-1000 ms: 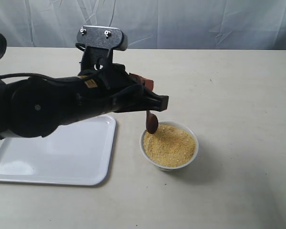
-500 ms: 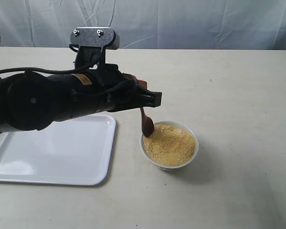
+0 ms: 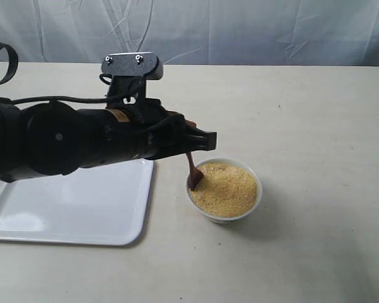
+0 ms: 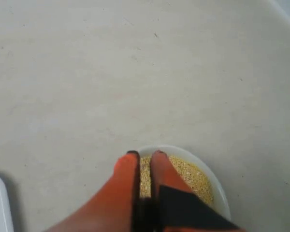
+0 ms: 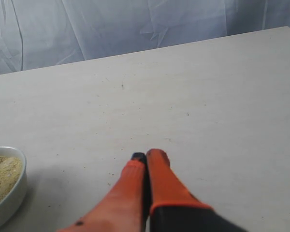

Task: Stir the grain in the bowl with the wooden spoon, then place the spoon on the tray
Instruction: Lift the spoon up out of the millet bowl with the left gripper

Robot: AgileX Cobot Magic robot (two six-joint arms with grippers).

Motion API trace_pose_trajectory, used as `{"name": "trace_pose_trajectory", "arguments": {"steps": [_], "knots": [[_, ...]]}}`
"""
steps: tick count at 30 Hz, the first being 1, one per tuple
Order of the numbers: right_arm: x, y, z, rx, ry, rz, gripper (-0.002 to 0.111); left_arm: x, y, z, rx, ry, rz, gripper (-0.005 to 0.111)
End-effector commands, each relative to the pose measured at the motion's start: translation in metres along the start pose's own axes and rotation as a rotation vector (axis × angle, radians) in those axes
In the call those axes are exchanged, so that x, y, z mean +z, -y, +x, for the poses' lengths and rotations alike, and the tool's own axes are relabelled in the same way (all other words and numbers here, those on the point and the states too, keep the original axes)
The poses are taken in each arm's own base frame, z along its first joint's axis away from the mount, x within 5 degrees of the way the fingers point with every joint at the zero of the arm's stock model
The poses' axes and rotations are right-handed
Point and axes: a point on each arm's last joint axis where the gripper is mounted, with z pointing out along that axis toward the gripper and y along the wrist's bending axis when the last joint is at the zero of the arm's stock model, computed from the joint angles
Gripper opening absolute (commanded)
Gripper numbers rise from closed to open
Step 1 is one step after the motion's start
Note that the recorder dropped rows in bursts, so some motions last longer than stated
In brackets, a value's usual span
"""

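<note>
I am reading this as the stirring step, with the drop-off not yet begun. The tray is lying behind and below the left gripper, under its arm and well apart from the fingertips. That gripper is pinching the top of the spoon handle. The spoon is hanging just under the fingertips, and its head seems to be dipping into the grain at the near edge of the bowl. The bowl is sitting below and slightly ahead of the gripper. Next I am expecting to need small, shallow circles inside the rim, so no grain spills and the bowl is not shoved. The right gripper is clenched on nothing, with the bowl off to its side.
</note>
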Motion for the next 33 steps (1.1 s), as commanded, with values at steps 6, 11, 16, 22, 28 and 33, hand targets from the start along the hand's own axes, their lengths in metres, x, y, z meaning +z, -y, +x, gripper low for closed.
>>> {"name": "trace_pose_trajectory", "arguments": {"steps": [6, 11, 16, 22, 28, 33], "knots": [[0.000, 0.001, 0.000, -0.007, 0.014, 0.006, 0.000, 0.002, 0.001, 0.004, -0.052, -0.044, 0.007, 0.000], [0.000, 0.001, 0.000, -0.007, 0.012, 0.006, 0.000, 0.002, 0.008, -0.005, -0.061, -0.041, 0.033, 0.000], [0.000, 0.001, 0.000, -0.007, 0.012, 0.006, 0.000, 0.001, 0.013, -0.015, -0.096, -0.021, 0.049, 0.000], [0.000, 0.001, 0.000, -0.007, 0.012, 0.006, 0.000, 0.001, 0.014, -0.016, -0.112, -0.023, 0.053, 0.000], [0.000, 0.001, 0.000, -0.005, 0.012, 0.006, 0.000, -0.004, 0.020, -0.026, -0.108, 0.003, 0.078, 0.000], [0.000, 0.000, 0.000, -0.003, 0.014, 0.006, 0.000, -0.015, 0.026, -0.040, -0.081, 0.053, 0.106, 0.000]]}}
